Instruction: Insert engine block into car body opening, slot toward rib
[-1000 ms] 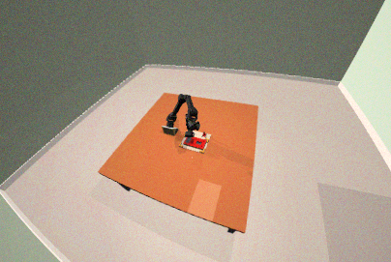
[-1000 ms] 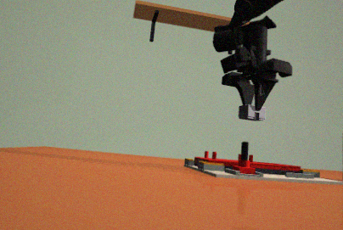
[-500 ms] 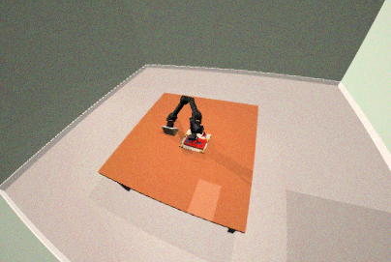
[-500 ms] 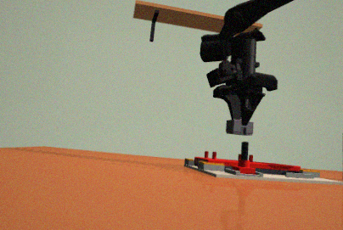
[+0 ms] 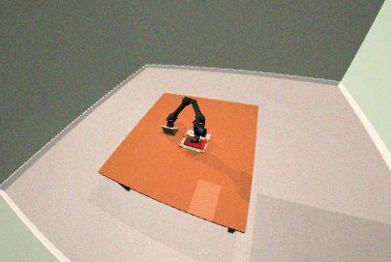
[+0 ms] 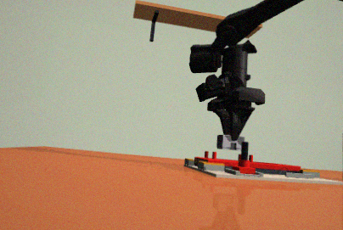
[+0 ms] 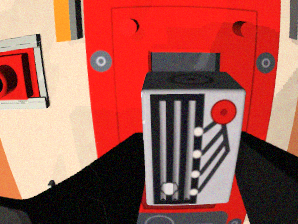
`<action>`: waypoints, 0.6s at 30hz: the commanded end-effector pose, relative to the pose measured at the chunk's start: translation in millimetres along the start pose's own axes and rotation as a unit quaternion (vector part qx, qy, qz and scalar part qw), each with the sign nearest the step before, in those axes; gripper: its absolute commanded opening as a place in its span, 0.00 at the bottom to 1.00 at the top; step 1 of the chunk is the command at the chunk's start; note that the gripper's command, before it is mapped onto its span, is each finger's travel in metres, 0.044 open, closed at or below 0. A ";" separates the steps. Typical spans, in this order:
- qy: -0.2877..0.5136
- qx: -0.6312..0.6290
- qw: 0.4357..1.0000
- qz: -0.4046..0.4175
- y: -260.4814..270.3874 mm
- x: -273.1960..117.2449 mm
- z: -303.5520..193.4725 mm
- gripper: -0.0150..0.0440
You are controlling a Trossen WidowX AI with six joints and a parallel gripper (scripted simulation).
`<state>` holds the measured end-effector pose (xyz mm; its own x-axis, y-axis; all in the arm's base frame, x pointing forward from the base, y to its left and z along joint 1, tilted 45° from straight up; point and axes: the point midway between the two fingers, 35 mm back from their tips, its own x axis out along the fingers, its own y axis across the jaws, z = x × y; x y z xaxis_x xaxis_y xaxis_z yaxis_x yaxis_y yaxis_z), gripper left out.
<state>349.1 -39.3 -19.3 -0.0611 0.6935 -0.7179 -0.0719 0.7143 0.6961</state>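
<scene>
My gripper [image 5: 195, 138] [image 6: 233, 137] [image 7: 194, 155] is shut on the engine block [image 6: 223, 142] [image 7: 172, 145]. The block is a light grey box with a black top, dark slots and a red disc. It hangs level above the red car body [image 5: 203, 145] [image 6: 272, 165] [image 7: 102, 115], apart from it in the exterior view. In the wrist view a dark grey rectangular recess [image 7: 172, 61] in the body shows just beyond the block, which partly hides it. The rib cannot be made out.
The body lies on a cream board [image 7: 65, 135] on the orange table [image 5: 145, 161] [image 6: 106, 193]. A black peg [image 6: 244, 154] [image 7: 7, 80] stands upright on a red part beside the body. Short red pegs [image 6: 206, 154] stand farther left. Yellow-and-grey corner pieces [image 7: 62, 20] edge the board.
</scene>
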 end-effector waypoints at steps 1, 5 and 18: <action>-0.002 0.016 1.000 0.003 -1.2 2.5 1.7 0.43; -0.002 0.019 1.000 0.003 -1.3 2.7 1.6 0.53; -0.002 0.001 1.000 0.003 -1.3 2.8 1.7 0.53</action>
<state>349.8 -38.3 -22.0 -0.0607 0.6956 -0.7159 -0.0419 0.7148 0.6981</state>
